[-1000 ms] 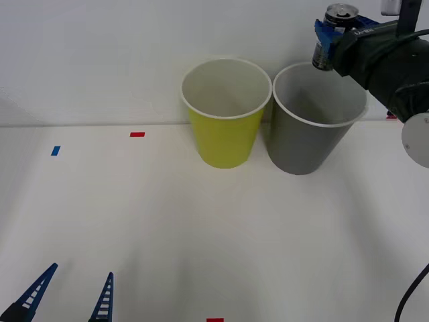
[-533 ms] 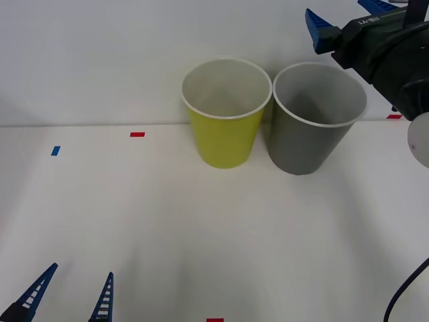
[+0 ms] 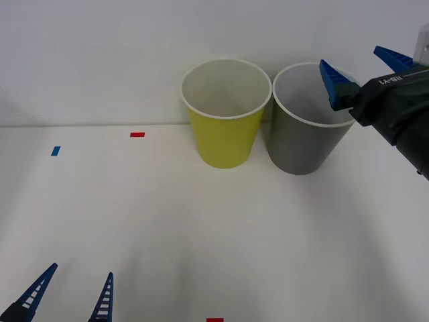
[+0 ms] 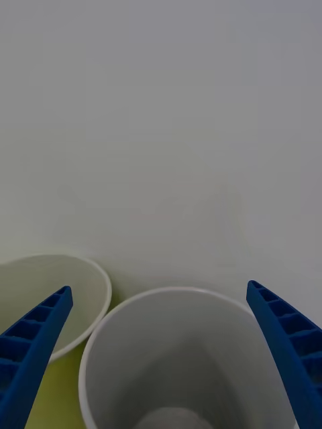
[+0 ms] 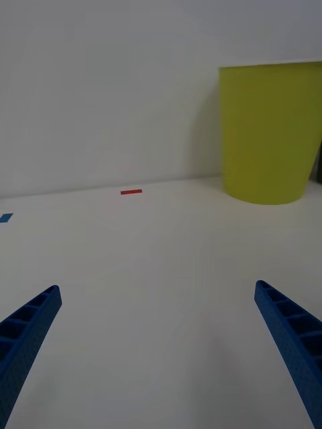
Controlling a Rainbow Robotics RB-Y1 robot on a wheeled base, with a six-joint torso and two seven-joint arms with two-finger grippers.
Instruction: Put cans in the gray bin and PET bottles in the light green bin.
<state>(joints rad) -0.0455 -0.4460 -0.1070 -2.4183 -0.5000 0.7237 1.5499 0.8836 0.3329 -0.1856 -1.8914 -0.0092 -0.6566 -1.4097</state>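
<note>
The gray bin stands at the back of the table, touching the light green bin on its left. My right gripper hovers open just above the gray bin's right rim, with nothing between its blue fingers. In the right wrist view the gripper looks down into the gray bin, with the light green bin beside it. The can is hidden and no PET bottles are in view. My left gripper hovers open at the table's near left edge.
A red tape mark and a blue one lie on the white table at the left, and another red mark at the front edge. A white wall rises right behind the bins. The left wrist view shows the light green bin.
My right gripper held the can over the gray bin, then opened and let it go; the can has dropped out of sight. The gripper has since moved back from the wall.
</note>
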